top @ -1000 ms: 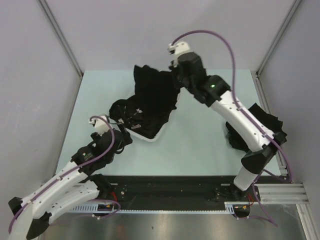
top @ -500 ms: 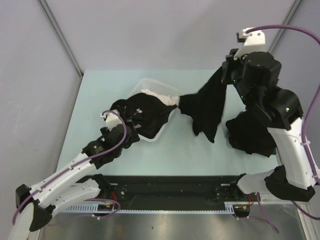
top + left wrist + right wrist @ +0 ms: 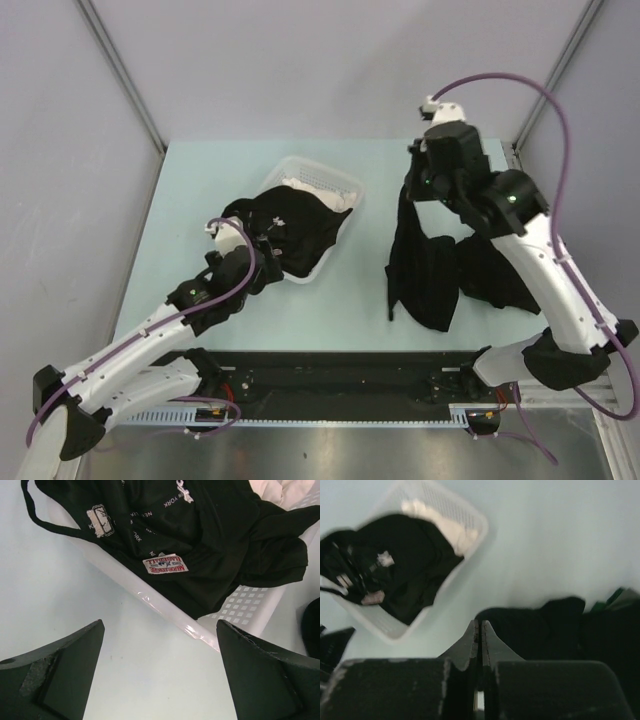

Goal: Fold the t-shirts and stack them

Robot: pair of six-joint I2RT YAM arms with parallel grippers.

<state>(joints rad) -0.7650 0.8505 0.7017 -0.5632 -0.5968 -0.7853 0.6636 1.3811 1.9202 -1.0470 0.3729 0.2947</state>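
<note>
Swung down from the upper right, the right pincer pinches a t-shirt draping onto the counter at centre right, best lowered slowly to spread flat, while the left pincer gapes beside the basket.

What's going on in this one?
The right gripper is shut on a black t-shirt, holding it by its top so it hangs over the right side of the table, with its lower end seemingly on the surface. Beside it lies a dark pile of cloth. The left gripper is open and empty at the near rim of the white basket, which holds more black shirts.
</note>
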